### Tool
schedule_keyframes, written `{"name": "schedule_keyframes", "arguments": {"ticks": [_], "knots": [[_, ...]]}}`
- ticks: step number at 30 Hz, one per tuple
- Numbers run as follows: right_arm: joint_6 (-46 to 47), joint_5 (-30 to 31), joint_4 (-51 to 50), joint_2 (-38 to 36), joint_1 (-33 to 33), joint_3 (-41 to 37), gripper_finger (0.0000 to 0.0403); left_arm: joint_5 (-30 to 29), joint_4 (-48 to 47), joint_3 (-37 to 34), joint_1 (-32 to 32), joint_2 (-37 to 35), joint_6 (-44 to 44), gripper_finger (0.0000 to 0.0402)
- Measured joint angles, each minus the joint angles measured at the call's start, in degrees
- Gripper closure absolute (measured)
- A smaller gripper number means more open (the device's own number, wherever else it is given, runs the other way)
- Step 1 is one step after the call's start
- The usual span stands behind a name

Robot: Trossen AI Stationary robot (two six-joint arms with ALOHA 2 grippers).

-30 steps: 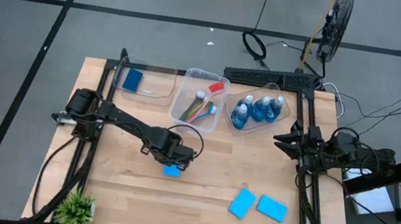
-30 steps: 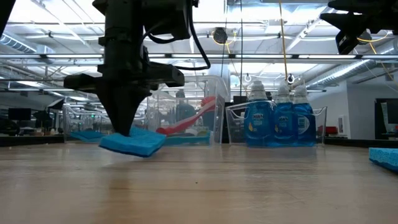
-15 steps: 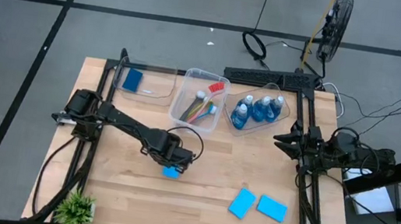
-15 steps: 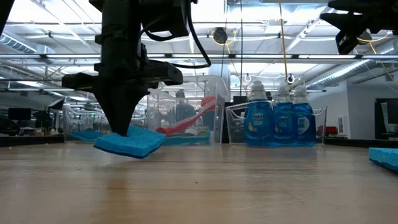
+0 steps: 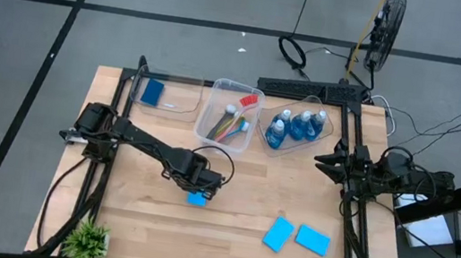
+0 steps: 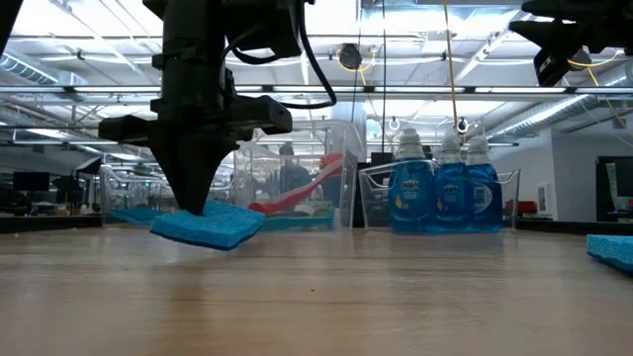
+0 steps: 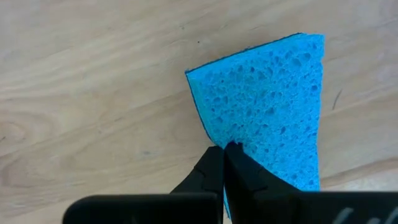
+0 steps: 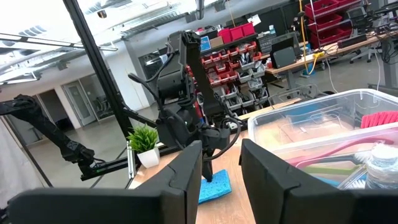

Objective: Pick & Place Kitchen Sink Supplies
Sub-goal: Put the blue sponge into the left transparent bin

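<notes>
My left gripper points down at mid-table, shut on a flat blue sponge that shows large in the left wrist view and low over the wood in the low view. Two more blue sponges lie flat near the front right. A fourth sponge lies in the far-left clear bin. The brushes lie in the middle bin and the bottles of blue liquid stand in the right bin. My right gripper waits open at the table's right edge, holding nothing. My left gripper comes from above, fingers pointing down, and its shut fingertips meet the sponge at its edge near one end. The sponge lies roughly flat, low at the table top. Whether it is lifted clear I cannot tell.
Three clear bins line the far side. A small green plant stands at the front left corner. Black frame rails run along both sides. Bare wood lies between the held sponge and the front edge.
</notes>
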State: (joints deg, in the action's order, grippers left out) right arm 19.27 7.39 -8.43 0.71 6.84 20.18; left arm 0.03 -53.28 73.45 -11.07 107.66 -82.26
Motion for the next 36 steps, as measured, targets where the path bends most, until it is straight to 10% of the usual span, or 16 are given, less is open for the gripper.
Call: {"name": "schedule_keyframes", "arguments": {"ticks": [36], "knots": [[0.00, 0.02, 0.03, 0.00, 0.00, 0.00, 0.0305, -4.55, -11.98, 0.04, -1.86, -8.56, -1.15, 0.0401]]}}
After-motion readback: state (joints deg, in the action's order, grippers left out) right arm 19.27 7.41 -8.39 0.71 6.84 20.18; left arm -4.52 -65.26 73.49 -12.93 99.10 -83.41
